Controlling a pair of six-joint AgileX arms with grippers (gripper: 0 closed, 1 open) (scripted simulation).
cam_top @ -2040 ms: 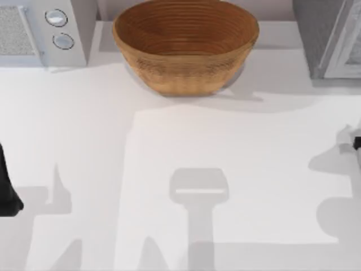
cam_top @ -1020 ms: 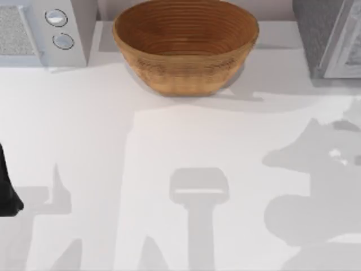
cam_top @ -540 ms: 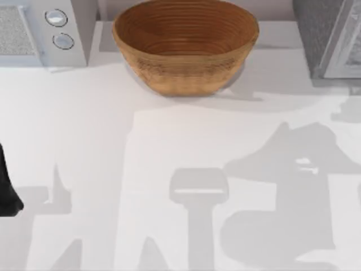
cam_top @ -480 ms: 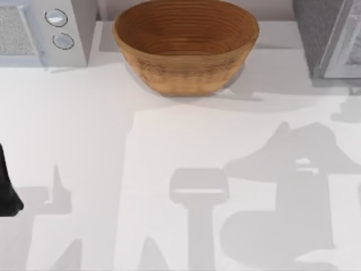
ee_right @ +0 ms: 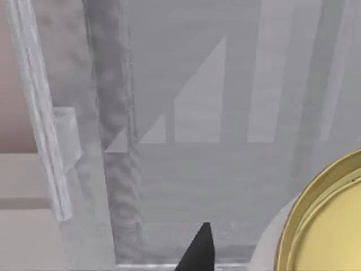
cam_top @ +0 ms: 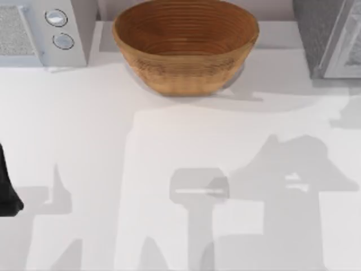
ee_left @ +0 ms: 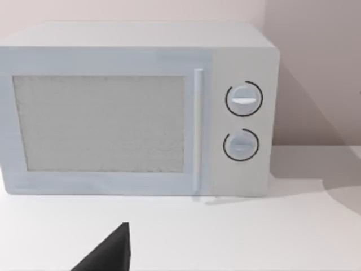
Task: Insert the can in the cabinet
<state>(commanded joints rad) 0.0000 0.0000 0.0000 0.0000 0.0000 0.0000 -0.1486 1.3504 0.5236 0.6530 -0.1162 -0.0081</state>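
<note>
Can [ee_right: 327, 220] now w/ right arm facing open cabinet [ee_right: 225, 141] at worktop's far right corner; arm's shadow has slid leftward. Insertion near. Right pincer state: can't tell; left arm [cam_top: 7, 186] parked at left edge.

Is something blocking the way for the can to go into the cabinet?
Nothing visible does. In the right wrist view the can, its gold lid showing, sits right before the open cabinet, whose door is swung aside. The inside looks bare.
</note>
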